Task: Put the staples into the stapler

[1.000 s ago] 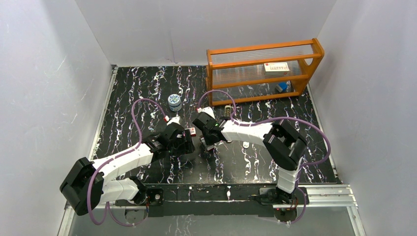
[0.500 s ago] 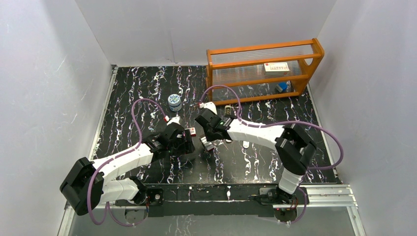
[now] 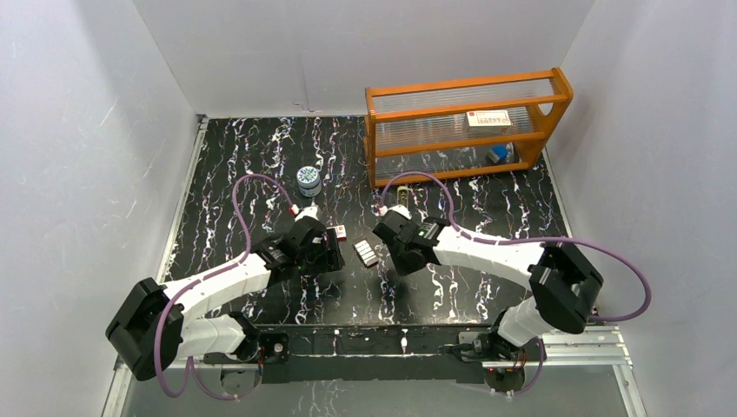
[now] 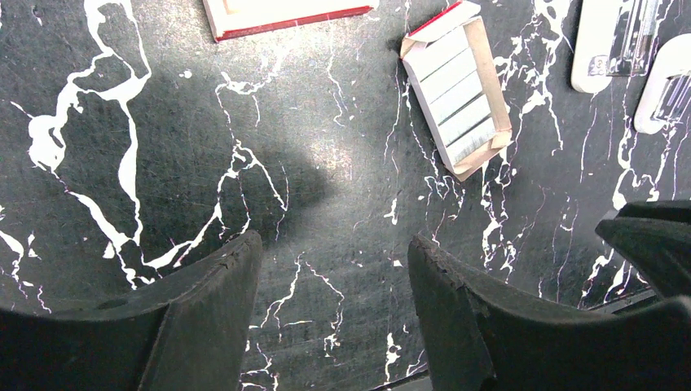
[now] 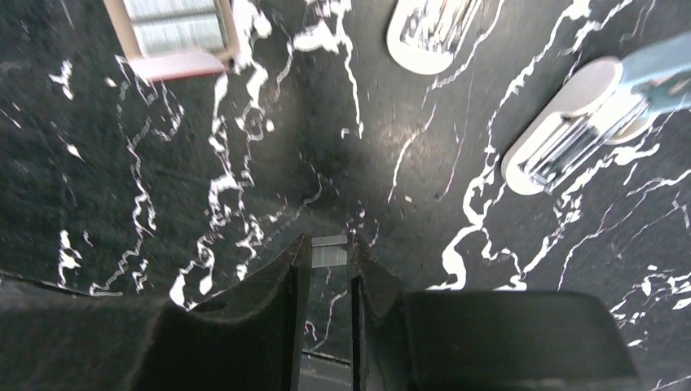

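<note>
An open cardboard tray (image 4: 458,90) holds several silver-grey strips of staples; it also shows in the top view (image 3: 366,253). My right gripper (image 5: 330,244) is shut on one short strip of staples (image 5: 330,252) and holds it just above the table, right of the tray (image 5: 175,32). The beige stapler lies open ahead of it, as two rounded ends with metal channels (image 5: 432,28) (image 5: 562,138), and a light-blue piece (image 5: 660,69) lies on the second end. My left gripper (image 4: 334,244) is open and empty, near the tray. The red-and-white box sleeve (image 4: 277,12) lies beyond it.
An orange shelf rack (image 3: 465,122) stands at the back right with a red-and-white box (image 3: 488,118) and a small blue item (image 3: 498,154) in it. A small round tin (image 3: 308,180) sits behind the left arm.
My right arm has swung to the right, away from the staple tray, with a strip of staples in its fingers; the tray is now uncovered. The left arm has not moved.
</note>
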`<state>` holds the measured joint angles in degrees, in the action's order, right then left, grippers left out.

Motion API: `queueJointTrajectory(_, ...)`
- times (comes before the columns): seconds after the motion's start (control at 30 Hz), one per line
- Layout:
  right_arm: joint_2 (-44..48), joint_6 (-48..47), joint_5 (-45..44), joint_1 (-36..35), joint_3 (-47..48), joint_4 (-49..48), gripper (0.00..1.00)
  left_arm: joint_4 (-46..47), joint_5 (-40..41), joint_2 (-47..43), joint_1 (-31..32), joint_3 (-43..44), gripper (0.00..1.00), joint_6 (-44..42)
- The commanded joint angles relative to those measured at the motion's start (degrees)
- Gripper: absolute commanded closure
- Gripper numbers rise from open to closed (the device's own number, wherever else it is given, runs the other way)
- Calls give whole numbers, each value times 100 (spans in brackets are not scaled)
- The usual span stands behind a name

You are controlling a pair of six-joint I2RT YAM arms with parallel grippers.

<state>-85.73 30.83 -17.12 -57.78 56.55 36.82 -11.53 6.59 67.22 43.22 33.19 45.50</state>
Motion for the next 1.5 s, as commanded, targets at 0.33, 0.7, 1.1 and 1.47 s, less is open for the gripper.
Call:
queueJointTrajectory(0.33,-128,-172,904,-14,-430,8,70,10,35,-94,-41,20,37,20)
queueJointTrajectory(0.7,-439,-181,901,-14,-282,-24,64,-15,52,-95,-42,19,37,17)
queueJointTrajectory(1.1,-134,788,257,-13,-173,-2,50,-27,74,-157,-42,-23,37,29)
queueJointTrajectory(1.47,-17,2012,-253,-14,-546,156,52,54,1,-54,-40,-33,37,26)
